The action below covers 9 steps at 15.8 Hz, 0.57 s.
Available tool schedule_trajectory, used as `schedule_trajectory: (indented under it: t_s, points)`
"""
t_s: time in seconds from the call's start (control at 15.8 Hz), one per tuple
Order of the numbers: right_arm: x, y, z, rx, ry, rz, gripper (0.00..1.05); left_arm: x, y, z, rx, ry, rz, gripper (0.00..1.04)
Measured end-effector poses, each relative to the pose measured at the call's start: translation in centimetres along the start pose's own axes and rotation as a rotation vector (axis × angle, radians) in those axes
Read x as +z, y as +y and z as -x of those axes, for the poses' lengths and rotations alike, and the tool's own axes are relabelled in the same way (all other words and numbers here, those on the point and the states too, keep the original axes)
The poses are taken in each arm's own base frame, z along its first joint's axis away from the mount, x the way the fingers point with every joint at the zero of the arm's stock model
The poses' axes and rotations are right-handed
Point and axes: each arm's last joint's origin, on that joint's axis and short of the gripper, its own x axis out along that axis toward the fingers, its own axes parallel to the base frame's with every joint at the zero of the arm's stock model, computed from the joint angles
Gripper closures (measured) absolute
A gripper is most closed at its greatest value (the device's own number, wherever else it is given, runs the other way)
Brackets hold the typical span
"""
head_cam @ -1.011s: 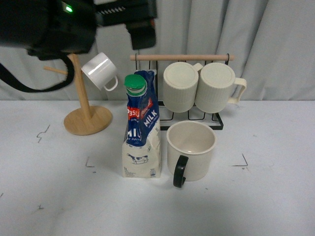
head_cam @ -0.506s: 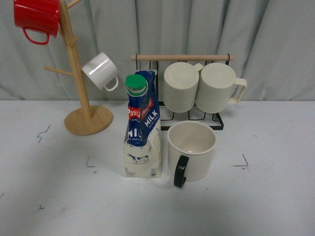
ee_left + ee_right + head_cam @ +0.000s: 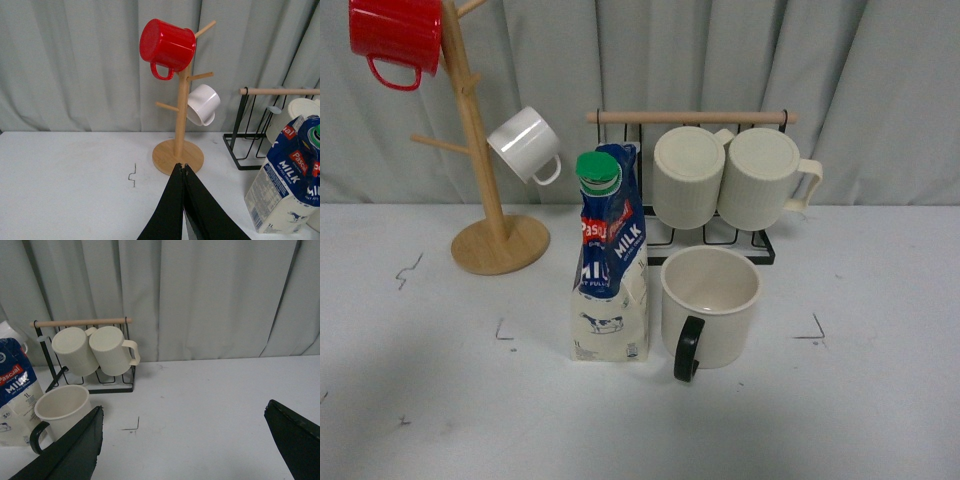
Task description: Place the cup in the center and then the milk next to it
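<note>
The cup (image 3: 710, 305), a wide cream mug with a black handle turned to the front, stands upright on the white table (image 3: 880, 400) near its middle. The milk (image 3: 608, 258), a blue and cream carton with a green cap, stands upright just left of it, almost touching. Neither arm shows in the front view. My left gripper (image 3: 184, 166) is shut and empty, above the table left of the milk (image 3: 287, 187). My right gripper (image 3: 182, 415) is wide open and empty, to the right of the cup (image 3: 60, 412) and milk (image 3: 17, 390).
A wooden mug tree (image 3: 485, 200) at the back left holds a red mug (image 3: 395, 35) and a small white mug (image 3: 525, 145). A black wire rack (image 3: 720, 235) behind the cup holds two ribbed cream mugs (image 3: 735, 180). A grey curtain hangs behind.
One second ago a dark arm filled the upper left of the front view; it has withdrawn out of sight, uncovering the red mug. The cup and milk have not moved.
</note>
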Motion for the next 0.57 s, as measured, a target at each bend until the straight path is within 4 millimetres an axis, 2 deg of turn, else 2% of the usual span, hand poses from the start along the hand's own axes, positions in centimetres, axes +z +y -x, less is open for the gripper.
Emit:
schedule_trajectory:
  t_s: [0.57]
  points:
    - [0.0,0.0,0.0,0.0,0.0,0.0,0.06,-1.8,0.0,2.7,0.0,-0.008,-0.001,1.03]
